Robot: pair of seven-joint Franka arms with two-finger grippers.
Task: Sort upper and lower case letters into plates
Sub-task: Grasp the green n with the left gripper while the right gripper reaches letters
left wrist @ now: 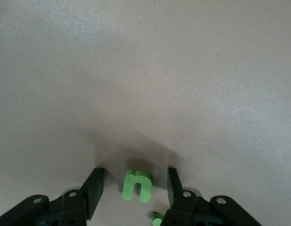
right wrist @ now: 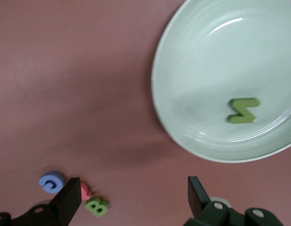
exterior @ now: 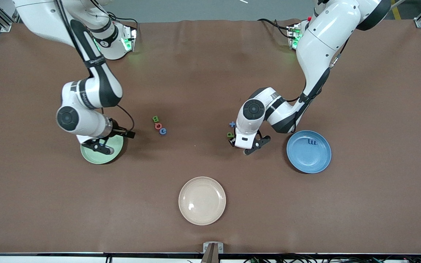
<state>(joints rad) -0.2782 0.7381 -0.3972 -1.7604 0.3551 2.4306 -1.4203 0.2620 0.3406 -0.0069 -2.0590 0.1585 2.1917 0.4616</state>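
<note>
You have the left pincer [exterior: 245, 145] low at the bench [exterior: 210, 73], right of center in the front frame, its jaws partly open and straddling a green n [left wrist: 137, 185] without touching it. The wrist view shows that letter lying flat between the fingers [left wrist: 93, 188]. Just above the pincer in the front frame sits a blue t [exterior: 232, 124], and a green letter [exterior: 230, 135] lies at the pincer's edge; it is probably the p, though the view is too small for you to be sure.

The blue plate [exterior: 314, 160] sits at right of center, with a blue m [exterior: 312, 142] near its upper rim.

Your right pincer [exterior: 101, 146] hangs over the green plate [exterior: 90, 155] at left of center, jaws wide and holding nothing. A green N [right wrist: 242, 110] lies in that plate.

Between the two arms, a short diagonal row lies on the bench: green B [exterior: 155, 118], red Q [exterior: 158, 126], blue G [exterior: 163, 131].

A cream plate [exterior: 202, 200] sits at lower center.
</note>
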